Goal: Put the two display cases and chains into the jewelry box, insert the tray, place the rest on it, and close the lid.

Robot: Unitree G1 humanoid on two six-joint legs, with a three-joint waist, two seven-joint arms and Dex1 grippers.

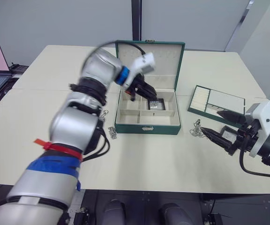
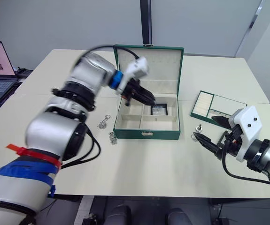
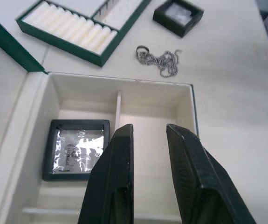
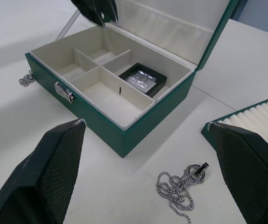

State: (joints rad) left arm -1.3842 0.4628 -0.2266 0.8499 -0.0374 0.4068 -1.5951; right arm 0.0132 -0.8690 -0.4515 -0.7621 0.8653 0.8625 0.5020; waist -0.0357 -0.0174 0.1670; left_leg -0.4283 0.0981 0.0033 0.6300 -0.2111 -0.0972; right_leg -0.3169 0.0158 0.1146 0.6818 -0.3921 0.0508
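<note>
The green jewelry box with cream lining (image 1: 147, 123) stood open near the middle of the pale table (image 1: 139, 164), its lid upright toward the far edge. One black-framed square display case with a clear film face (image 4: 142, 79) lay flat in the box's far right compartment. The left gripper (image 3: 147, 154) was moving above the box, clear of that case, its two fingers slightly parted and grasping nothing. The second black display case (image 3: 178, 16) sat on the table to the right of the box, near the green tray with cream ring rolls (image 1: 216, 104), which lay toward the right edge. A silver chain with a ring pendant (image 4: 180, 186) was heaped on the table between the box's front right corner and the right gripper (image 4: 152, 163), whose fingers were spread wide and empty. Two more small silver chains (image 2: 107, 129) lay off the box's left front corner.

The cases looked light and rigid, and their film faces likely fragile, so a pinch across opposite frame edges seemed safest. The chains would be limp and slippery; taking hold at the bunched middle or the pendant ring would probably keep one from sliding out.
</note>
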